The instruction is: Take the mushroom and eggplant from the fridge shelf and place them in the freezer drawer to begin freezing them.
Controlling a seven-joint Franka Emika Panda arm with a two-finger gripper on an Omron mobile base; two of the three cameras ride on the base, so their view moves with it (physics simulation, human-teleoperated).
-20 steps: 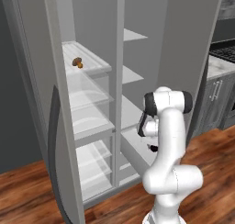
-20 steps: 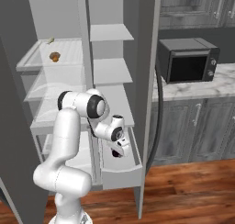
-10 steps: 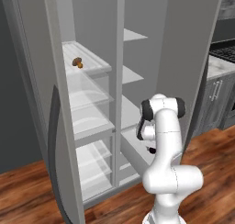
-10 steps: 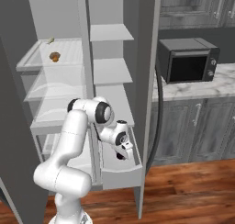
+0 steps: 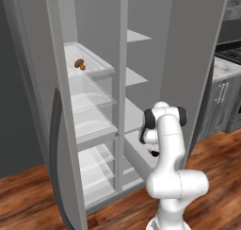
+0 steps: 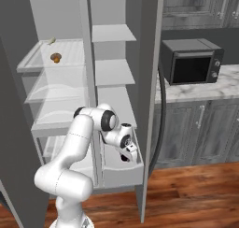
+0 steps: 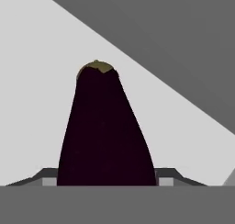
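The mushroom point(image 5: 79, 63) point(image 6: 55, 58), brown-capped with an orange stem, lies on the ribbed white fridge shelf point(image 5: 96, 63) point(image 6: 75, 51) high on the left. Low in the right column, the white freezer drawer point(image 5: 135, 154) point(image 6: 120, 174) is pulled out. My gripper point(image 5: 152, 151) point(image 6: 125, 155) reaches down into it. In the hand view, the dark purple eggplant point(image 7: 105, 131) with its greenish cap stands between the fingertips of the gripper point(image 7: 108, 179), which is shut on it, over the drawer's pale floor.
The open fridge door point(image 5: 44, 111) stands close on the left; the other door point(image 6: 150, 82) flanks the drawer on the right. Clear shelves point(image 5: 94, 99) stack below the ribbed one. A black microwave point(image 6: 190, 61) sits on the marble counter point(image 6: 200, 87).
The arm has folded lower, and the hand with the eggplant has sunk deeper into the freezer drawer. The mushroom has not moved.
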